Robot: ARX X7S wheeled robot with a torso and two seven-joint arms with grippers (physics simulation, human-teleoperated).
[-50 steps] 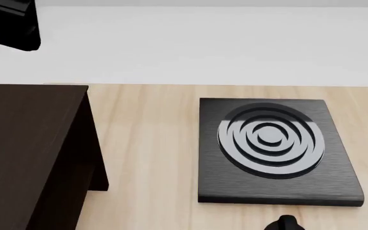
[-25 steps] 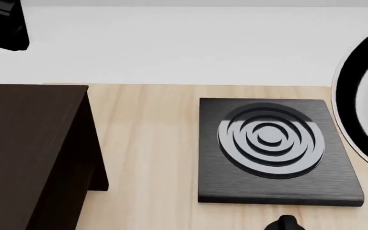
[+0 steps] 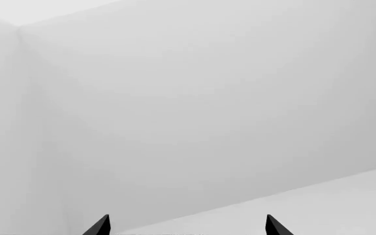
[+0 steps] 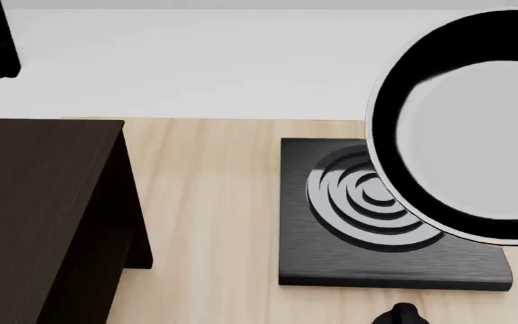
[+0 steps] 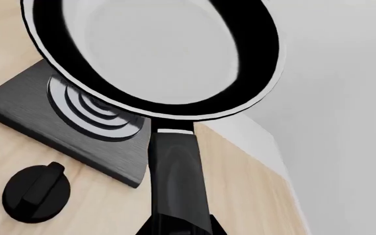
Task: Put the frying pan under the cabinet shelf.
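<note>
The cabinet shelf (image 4: pixel 43 216) stands at the left of the wooden table (image 4: pixel 214 202), well apart from the frying pan (image 4: pixel 475 128), which hangs in the air above the stove plate (image 4: pixel 385 270) at the right, so the carry must run leftward and down to the gap beneath the shelf. The pan's handle (image 5: pixel 175 181) runs straight back into the right gripper (image 5: pixel 178 227), which looks clamped on it. The left gripper (image 3: pixel 186 226), fingertips spread and empty, points at a bare wall.
</note>
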